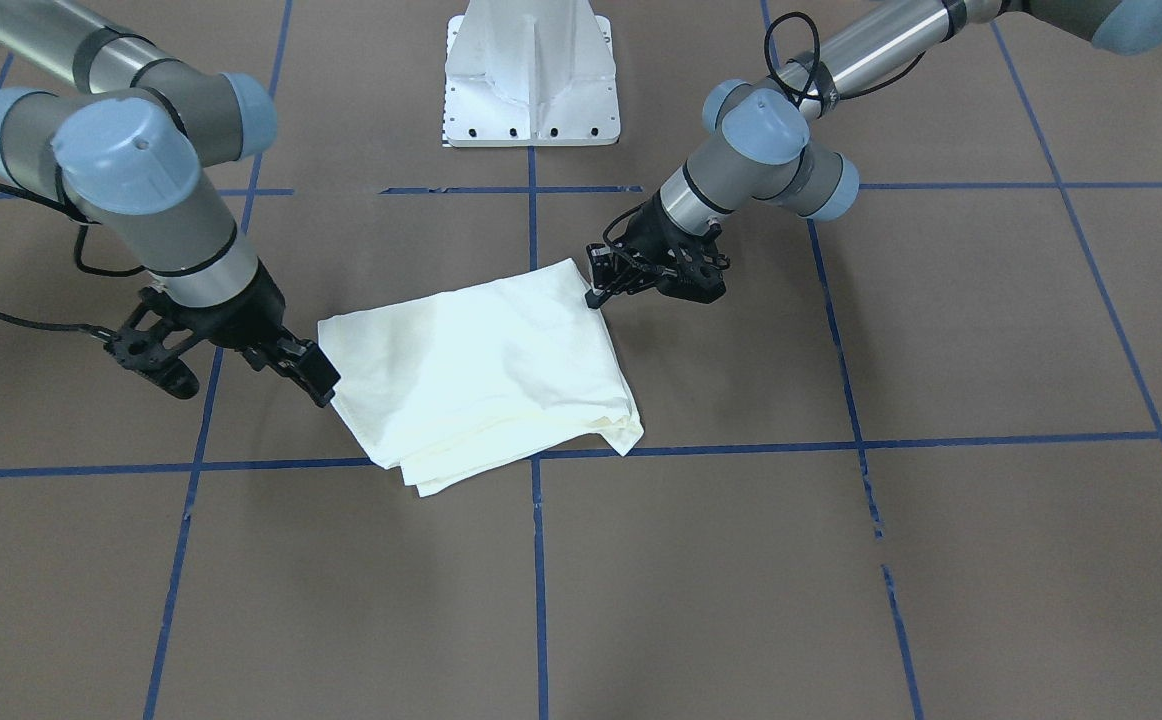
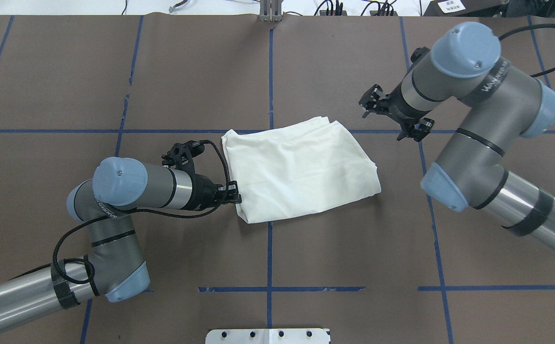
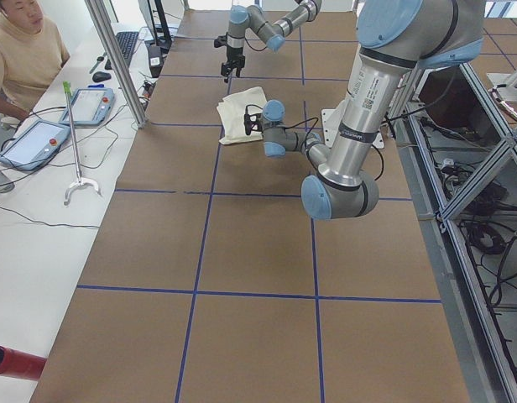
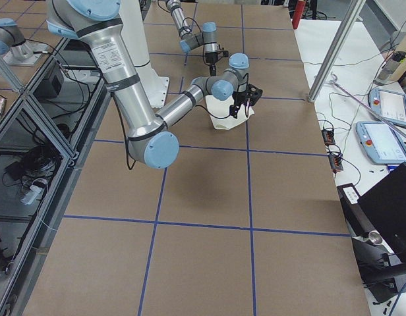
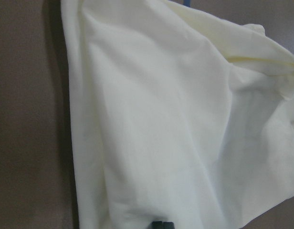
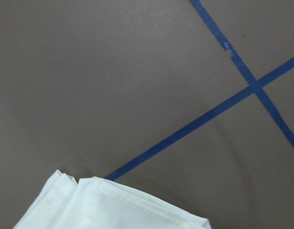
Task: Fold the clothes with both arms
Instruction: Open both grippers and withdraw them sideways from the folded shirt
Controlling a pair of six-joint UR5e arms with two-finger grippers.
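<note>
The cream-white T-shirt (image 1: 481,370) lies folded into a rough rectangle at the table's middle (image 2: 301,172); its print and collar are hidden. My left gripper (image 2: 235,196) is low at the shirt's near left corner. In the left wrist view its fingertips (image 5: 161,224) meet on the cloth (image 5: 161,119), so it looks shut on the edge. My right gripper (image 2: 383,122) is open and empty, raised above the table beside the shirt's far right side. In the front-facing view it (image 1: 246,385) stands spread next to the shirt's edge. The right wrist view shows only a shirt corner (image 6: 113,205).
The white pedestal base (image 1: 531,80) stands at the robot's side of the table. Blue tape lines (image 2: 270,229) cross the brown table top. An operator (image 3: 23,50) sits at a side bench with tablets, beyond the table's far edge.
</note>
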